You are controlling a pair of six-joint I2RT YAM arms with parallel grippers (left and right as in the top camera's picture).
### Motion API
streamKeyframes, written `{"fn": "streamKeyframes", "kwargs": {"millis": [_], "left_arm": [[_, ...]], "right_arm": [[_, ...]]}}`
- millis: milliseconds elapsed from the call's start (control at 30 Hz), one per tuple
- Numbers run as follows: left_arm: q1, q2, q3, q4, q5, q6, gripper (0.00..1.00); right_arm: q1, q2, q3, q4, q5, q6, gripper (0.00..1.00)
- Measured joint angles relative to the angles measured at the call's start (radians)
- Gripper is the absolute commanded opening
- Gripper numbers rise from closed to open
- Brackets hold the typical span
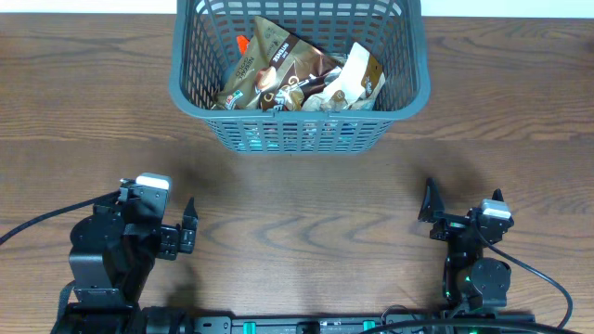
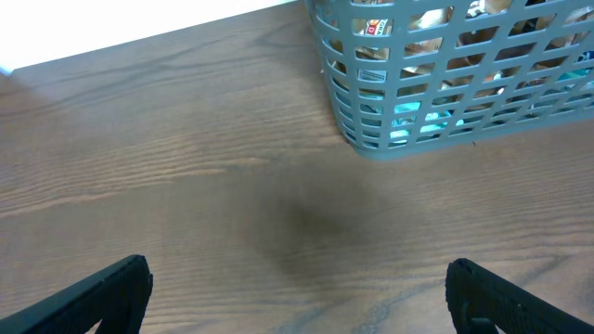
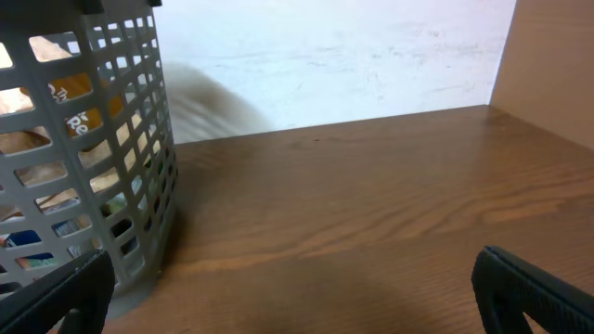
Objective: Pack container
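The container [image 1: 297, 105] stands at the far side of the worktop [image 1: 306, 199] and holds brown snack bags [image 1: 278, 72]. The left gripper [image 2: 297, 288] and right gripper [image 3: 292, 274] rest near the front edge, both spread wide and empty, probably because no loose item lies outside.

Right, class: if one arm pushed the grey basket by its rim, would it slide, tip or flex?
The basket would probably slide rather than tip: it looks wide and sits flat on the wooden table. Its lattice walls may flex slightly, being thin plastic. It is likely light for its size, though many packages lie inside.
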Motion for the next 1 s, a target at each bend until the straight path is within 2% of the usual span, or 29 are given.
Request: {"fn": "streamKeyframes", "kwargs": {"millis": [800,1000], "left_arm": [[0.000,0.000,0.000,-0.004,-0.007,-0.001,0.98],[0.000,-0.079,-0.008,-0.099,0.025,-0.027,0.99]], "right_arm": [[0.000,0.000,0.000,0.000,0.000,0.000,0.99],[0.000,0.000,0.000,0.000,0.000,0.000,0.99]]}}
